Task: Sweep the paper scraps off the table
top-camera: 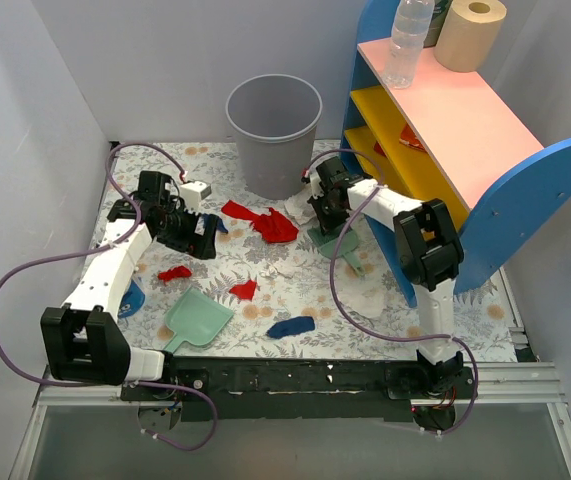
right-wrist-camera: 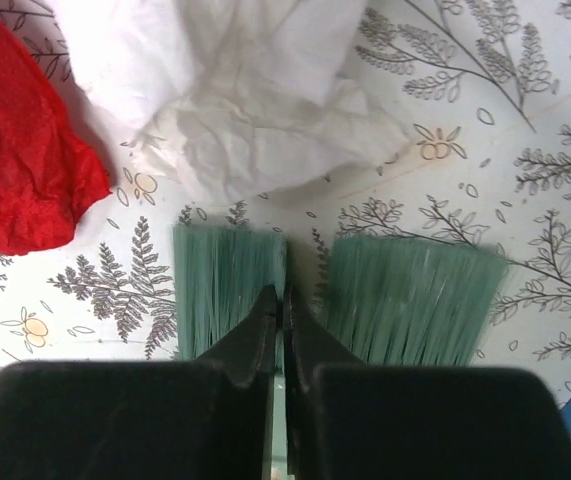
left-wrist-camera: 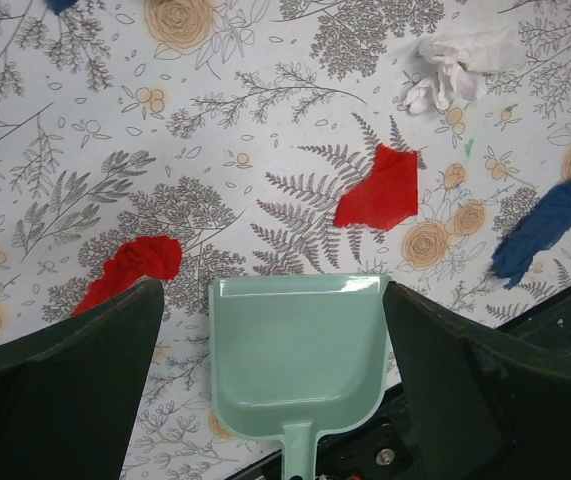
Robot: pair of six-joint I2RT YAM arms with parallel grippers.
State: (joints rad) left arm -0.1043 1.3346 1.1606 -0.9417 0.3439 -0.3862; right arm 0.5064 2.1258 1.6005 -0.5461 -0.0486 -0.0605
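Note:
Paper scraps lie across the flowered table (top-camera: 265,300): a large red one (top-camera: 268,224), small red ones (top-camera: 175,272) (top-camera: 244,290), a blue one (top-camera: 291,326) and white ones (top-camera: 370,300). My right gripper (top-camera: 327,212) is shut on the green hand brush (top-camera: 337,246). In the right wrist view its bristles (right-wrist-camera: 410,298) rest on the cloth just short of a white scrap (right-wrist-camera: 245,100), and a red scrap (right-wrist-camera: 15,150) lies to the left. My left gripper (top-camera: 200,238) is open and empty above the table. In its wrist view the mint dustpan (left-wrist-camera: 300,350) lies below, between the fingers (left-wrist-camera: 85,370).
A grey waste bin (top-camera: 274,135) stands at the back centre. A pink-topped blue and yellow shelf (top-camera: 455,150) stands on the right, bearing a bottle and a paper roll. The dustpan (top-camera: 197,318) lies near the front edge. Grey walls close in the left and back.

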